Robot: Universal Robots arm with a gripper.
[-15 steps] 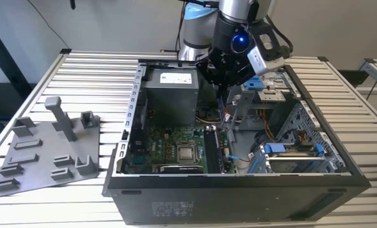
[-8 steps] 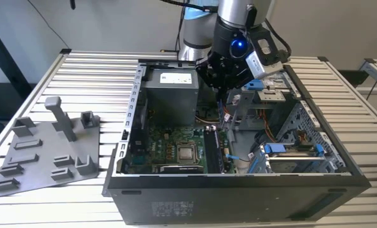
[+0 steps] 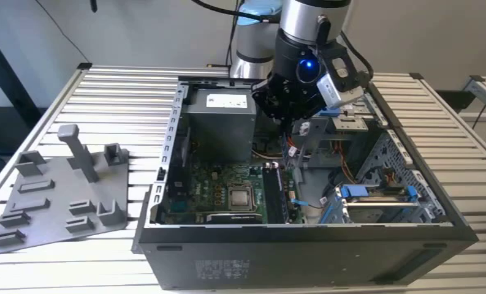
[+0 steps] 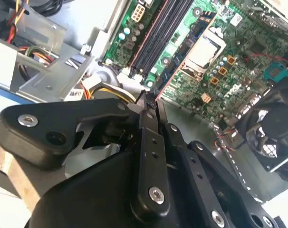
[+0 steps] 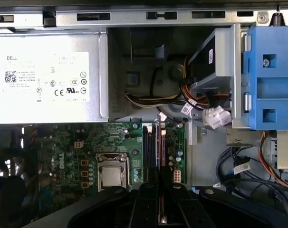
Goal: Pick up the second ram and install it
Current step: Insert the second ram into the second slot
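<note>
Claw (image 4: 147,99) grips the second ram (image 5: 161,164) above motherboard (image 5: 82,142), beside cables (image 5: 151,99).

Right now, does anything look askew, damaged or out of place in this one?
Only the grey fixture plate: it lies skewed to the table slats, near the edge. The end effector holds the second ram edge-on over the motherboard slots.
</note>
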